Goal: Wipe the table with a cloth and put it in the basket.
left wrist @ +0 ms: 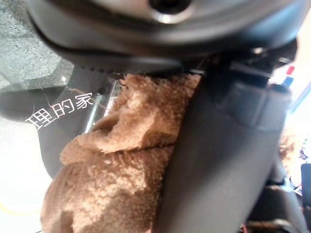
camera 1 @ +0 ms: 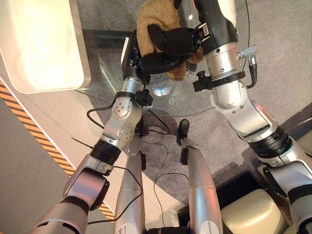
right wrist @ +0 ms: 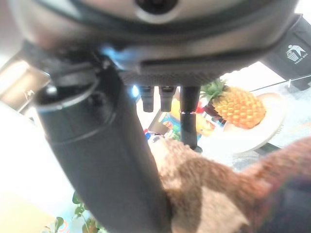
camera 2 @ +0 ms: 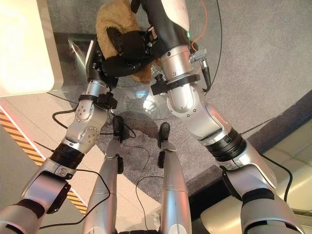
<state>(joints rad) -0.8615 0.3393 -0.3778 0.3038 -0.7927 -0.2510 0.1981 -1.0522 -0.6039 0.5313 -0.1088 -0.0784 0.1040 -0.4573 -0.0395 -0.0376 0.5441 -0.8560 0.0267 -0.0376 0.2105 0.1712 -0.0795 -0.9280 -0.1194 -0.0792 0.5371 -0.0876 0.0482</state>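
A fluffy brown cloth (camera 1: pixel 155 17) is bunched up over the round glass table (camera 1: pixel 109 22), held between my two hands. My right hand (camera 1: pixel 178 41) reaches in from the right, and its dark fingers curl over the top of the cloth (camera 2: pixel 109 22). Just below it my left hand (camera 1: pixel 146 62) comes up from the lower left and grips the cloth's lower part. In the left wrist view the thumb (left wrist: pixel 218 160) presses along the cloth (left wrist: pixel 121 160). The right wrist view has the cloth (right wrist: pixel 204 189) lying between the thumb (right wrist: pixel 107 155) and the fingers (right wrist: pixel 189 116).
A large white block (camera 1: pixel 41 41) stands at the table's left side. A beige cushioned seat (camera 1: pixel 253 212) sits at the lower right on the floor. Beyond the right hand a pineapple (right wrist: pixel 238 104) rests on a pale plate (right wrist: pixel 272 121).
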